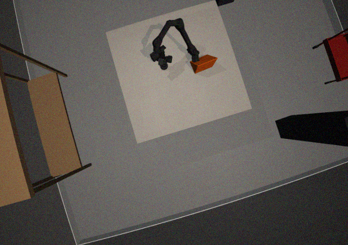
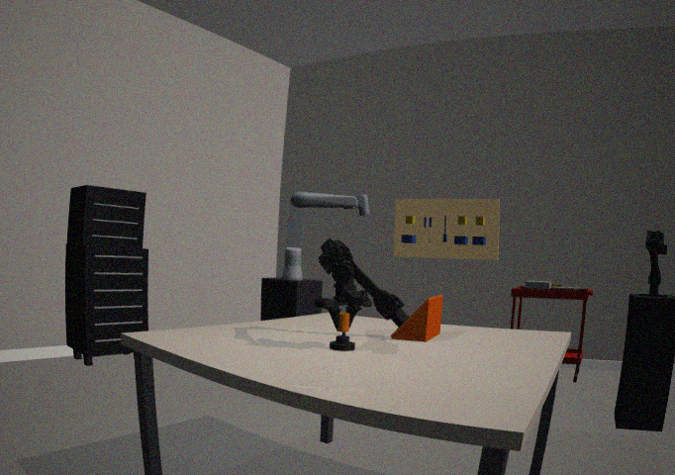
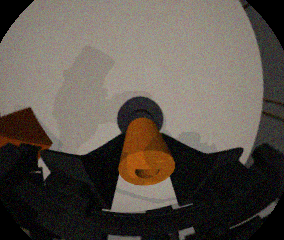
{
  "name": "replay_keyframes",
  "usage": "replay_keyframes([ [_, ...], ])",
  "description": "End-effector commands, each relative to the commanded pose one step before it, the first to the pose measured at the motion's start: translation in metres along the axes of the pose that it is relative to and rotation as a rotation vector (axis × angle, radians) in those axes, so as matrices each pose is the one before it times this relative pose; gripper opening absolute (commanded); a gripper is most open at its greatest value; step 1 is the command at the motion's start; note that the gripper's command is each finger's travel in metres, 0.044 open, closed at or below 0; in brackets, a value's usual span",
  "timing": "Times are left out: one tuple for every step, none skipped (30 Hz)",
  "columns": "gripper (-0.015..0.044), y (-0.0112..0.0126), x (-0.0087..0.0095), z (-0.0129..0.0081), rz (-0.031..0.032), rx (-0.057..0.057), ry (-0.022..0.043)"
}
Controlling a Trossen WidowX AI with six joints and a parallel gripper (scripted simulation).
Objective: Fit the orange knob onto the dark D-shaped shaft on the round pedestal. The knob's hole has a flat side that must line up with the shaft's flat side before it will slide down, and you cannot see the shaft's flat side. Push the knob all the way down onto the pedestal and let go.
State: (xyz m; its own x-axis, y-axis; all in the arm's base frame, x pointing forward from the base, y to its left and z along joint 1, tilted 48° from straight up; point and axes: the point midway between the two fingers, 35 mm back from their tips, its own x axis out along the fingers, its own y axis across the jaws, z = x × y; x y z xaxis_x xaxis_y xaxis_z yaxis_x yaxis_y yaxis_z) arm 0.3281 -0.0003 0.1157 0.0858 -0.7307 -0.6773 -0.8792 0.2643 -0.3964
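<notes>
One six-joint arm [image 2: 349,280], matte black, rising from beside an orange wedge [image 2: 421,320] on the table [image 2: 450,380], folded at a high elbow and bent down again so that the wrist points straight at the table top; in the top view the links form an inverted V over the pale square surface

Gripper [image 2: 343,320]: fingers pointing down, closed on the orange knob [image 2: 343,321], which stands upright between them. In the wrist view the knob [image 3: 145,150] sits centred between the two dark fingers, its open top end facing the camera, a dark hole visible in that end

Knob position: directly over the round pedestal [image 2: 341,344]; in the exterior view its lower end stands above the pedestal's base, with the dark shaft [image 2: 342,335] showing between them, so the knob is not down on the pedestal. Whether the shaft has entered the hole cannot be told. In the wrist view the pedestal [image 3: 140,111] appears as a dark disc behind the knob's far end

Materials and shapes, left to right: black drawer cabinet [image 2: 107,268], tall, with pale handle strips; table, off-white flat top on dark legs; knob, plain orange cylinder, smooth; pedestal, low dark disc; wedge, orange, triangular in profile, smooth faces; red cart [image 2: 551,313] well apart at right
</notes>
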Motion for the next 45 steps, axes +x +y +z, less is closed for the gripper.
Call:
replay_keyframes([
  [0.0000, 0.00022, -0.00390, -0.00142, -0.00501, 0.8370, -0.00221],
  [0.0000, 0.00020, -0.00003, -0.00018, 0.00001, 0.0448, 0.00001],
  [0.0000, 0.00023, -0.00002, -0.00021, 0.00001, 0.0448, 0.00001],
  [0.0000, 0.00027, -0.00002, -0.00025, 0.00001, 0.0448, 0.00001],
  [0.0000, 0.00026, -0.00002, -0.00025, 0.00001, 0.0449, 0.00001],
  [0.0000, 0.00030, -0.00001, -0.00030, 0.00001, 0.0446, 0.00001],
  [0.0000, 0.00035, 0.00001, -0.00036, 0.00001, 0.0442, 0.00002],
  [0.0000, 0.00033, 0.00004, -0.00035, 0.00001, 0.0444, 0.00002],
  [0.0000, 0.00038, 0.00008, -0.00041, 0.00001, 0.0444, 0.00002],
  [0.0000, 0.00033, 0.00012, -0.00036, 0.00001, 0.0445, 0.00001],
  [0.0000, 0.00038, 0.00018, -0.00042, 0.00001, 0.0325, 0.00001],
  [0.0000, 0.00045, 0.00024, -0.00049, 0.00001, 0.0207, 0.00001],
  [0.0000, 0.00047, 0.00026, -0.00047, 0.00001, 0.0073, 0.00001],
  [0.0000, 0.00036, 0.00017, -0.00029, 0.00001, 0.0000, 0.00001],
  [0.0000, 0.00041, 0.00017, -0.00024, 0.00001, 0.0000, 0.00001],
  [0.0000, 0.00037, 0.00016, -0.00012, 0.00001, 0.0000, 0.00000],
  [0.0000, 0.00027, 0.00016, 0.00000, 0.00001, 0.0000, 0.00000],
  [0.0000, 0.00025, 0.00016, 0.00008, 0.00000, 0.0000, -0.00001],
  [0.0000, 0.00021, 0.00015, 0.00017, 0.00000, 0.0000, -0.00001],
  [0.0000, 0.00015, 0.00014, 0.00022, 0.00000, 0.0000, -0.00001],
  [0.0000, 0.00006, 0.00014, 0.00007, 0.00000, 0.0000, -0.00001],
  [0.0000, 0.00007, 0.00013, 0.00003, 0.00000, 0.0000, 0.00000],
  [0.0000, 0.00008, 0.00012, 0.00000, 0.00000, 0.0000, 0.00000],
  [0.0000, 0.00009, 0.00012, -0.00002, 0.00000, 0.0000, 0.00000],
  [0.0000, 0.00011, 0.00012, -0.00005, 0.00000, 0.0000, 0.00000],
  [0.0000, 0.00015, 0.00012, -0.00002, 0.00000, 0.0000, 0.00000],
  [0.0000, 0.00019, 0.00011, 0.00004, 0.00000, 0.0000, 0.00000],
  [0.0000, 0.00016, 0.00010, 0.00006, 0.00000, 0.0000, 0.00000],
  [0.0000, 0.00010, 0.00009, 0.00007, 0.00000, 0.0000, 0.00000],
  [0.0000, 0.00006, 0.00009, 0.00012, 0.00000, 0.0000, -0.00001],
  [0.0000, 0.00001, 0.00011, 0.00019, 0.00000, 0.0000, -0.00001],
  [0.0000, -0.00002, 0.00014, 0.00024, -0.00001, 0.0000, -0.00001],
  [0.0000, -0.00002, 0.00016, 0.00027, -0.00001, 0.0000, -0.00001],
  [0.0000, -0.00004, 0.00013, 0.00028, -0.00001, 0.0000, -0.00001],
  [0.0000, -0.00006, 0.00009, 0.00025, 0.00000, 0.0000, -0.00001],
  [0.0000, -0.00007, 0.00005, 0.00023, 0.00000, 0.0000, -0.00001],
  [0.0000, -0.00009, 0.00001, 0.00023, 0.00000, 0.0000, -0.00001],
  [0.0000, -0.00013, -0.00002, 0.00028, 0.00000, 0.0000, -0.00001],
  [0.0000, -0.00018, -0.00002, 0.00034, -0.00001, 0.0000, -0.00001],
  [0.0000, -0.00029, -0.00002, 0.00038, -0.00001, 0.0000, -0.00001],
  [0.0000, -0.00036, -0.00004, 0.00038, -0.00001, 0.0000, -0.00001],
  [0.0000, -0.00038, -0.00007, 0.00040, -0.00001, 0.0000, -0.00001],
  [0.0000, -0.00039, -0.00009, 0.00041, -0.00001, 0.0000, -0.00001],
  [0.0000, -0.00042, -0.00010, 0.00042, -0.00001, 0.0000, -0.00001],
  [0.0000, -0.00047, -0.00011, 0.00042, -0.00001, 0.0000, -0.00001],
])
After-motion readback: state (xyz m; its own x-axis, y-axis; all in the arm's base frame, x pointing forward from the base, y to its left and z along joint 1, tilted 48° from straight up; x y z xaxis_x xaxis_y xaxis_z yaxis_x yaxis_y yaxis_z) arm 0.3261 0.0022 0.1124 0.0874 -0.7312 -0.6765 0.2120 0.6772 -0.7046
